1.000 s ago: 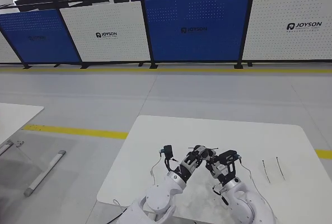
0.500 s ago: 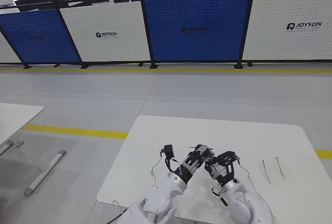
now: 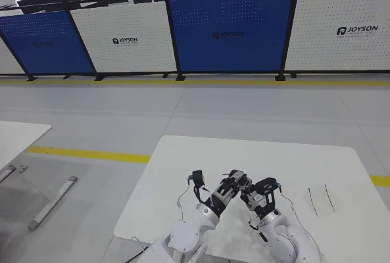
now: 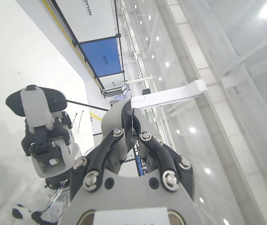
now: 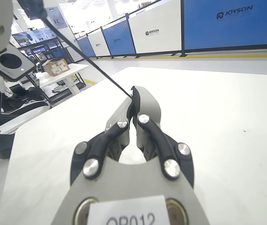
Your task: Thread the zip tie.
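we see the left end effector and right end effector both clamped tight on the zip tie, lower centre over the worktop; two spare ties lie to their right.

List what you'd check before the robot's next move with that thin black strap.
1. Grip of right tool on zip tie: ok, shut on it.
2. Grip of left tool: shut; whether it pinches the tie, cannot tell.
3. Strap straight between the tools: ok.
4. Tail through the head: cannot tell.
5. Clearance from spare ties: ok, they lie apart.
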You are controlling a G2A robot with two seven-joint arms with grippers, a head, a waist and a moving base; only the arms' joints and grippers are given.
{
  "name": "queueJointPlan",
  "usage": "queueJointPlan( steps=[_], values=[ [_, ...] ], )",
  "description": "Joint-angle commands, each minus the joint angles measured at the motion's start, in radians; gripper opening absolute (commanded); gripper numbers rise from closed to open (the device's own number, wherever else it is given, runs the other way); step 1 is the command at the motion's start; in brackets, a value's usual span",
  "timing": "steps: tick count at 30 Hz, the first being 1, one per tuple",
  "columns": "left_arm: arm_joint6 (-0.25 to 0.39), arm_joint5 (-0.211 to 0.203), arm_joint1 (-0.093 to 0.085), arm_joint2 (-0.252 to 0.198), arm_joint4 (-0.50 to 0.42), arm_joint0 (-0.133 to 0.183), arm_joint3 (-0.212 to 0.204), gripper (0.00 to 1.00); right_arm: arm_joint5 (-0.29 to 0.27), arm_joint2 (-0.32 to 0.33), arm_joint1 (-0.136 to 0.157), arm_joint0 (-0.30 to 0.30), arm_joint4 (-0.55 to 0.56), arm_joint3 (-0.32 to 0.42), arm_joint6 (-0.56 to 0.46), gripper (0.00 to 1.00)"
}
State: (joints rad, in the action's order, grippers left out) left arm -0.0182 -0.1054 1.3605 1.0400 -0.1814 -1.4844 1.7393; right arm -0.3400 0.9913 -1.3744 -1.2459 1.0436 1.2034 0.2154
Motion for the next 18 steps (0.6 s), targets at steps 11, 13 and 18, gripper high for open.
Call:
queueJointPlan(
  steps=[11, 13, 18],
  values=[
    [-0.016, 0.058, 0.001, 0.046, -0.050, 0.045, -0.086, 0.00, 0.000, 0.120, 0.041, -0.109, -0.072, 0.101, 0.196, 1.00],
    [-0.017, 0.061, 0.001, 0.053, -0.061, 0.049, -0.096, 0.00, 0.000, 0.152, 0.052, -0.138, -0.085, 0.136, 0.227, 1.00],
    [0.029, 0.079, 0.000, 0.071, -0.126, 0.062, -0.140, 0.00, 0.000, 0.236, 0.087, -0.222, -0.107, 0.226, 0.288, 1.00]
  ],
)
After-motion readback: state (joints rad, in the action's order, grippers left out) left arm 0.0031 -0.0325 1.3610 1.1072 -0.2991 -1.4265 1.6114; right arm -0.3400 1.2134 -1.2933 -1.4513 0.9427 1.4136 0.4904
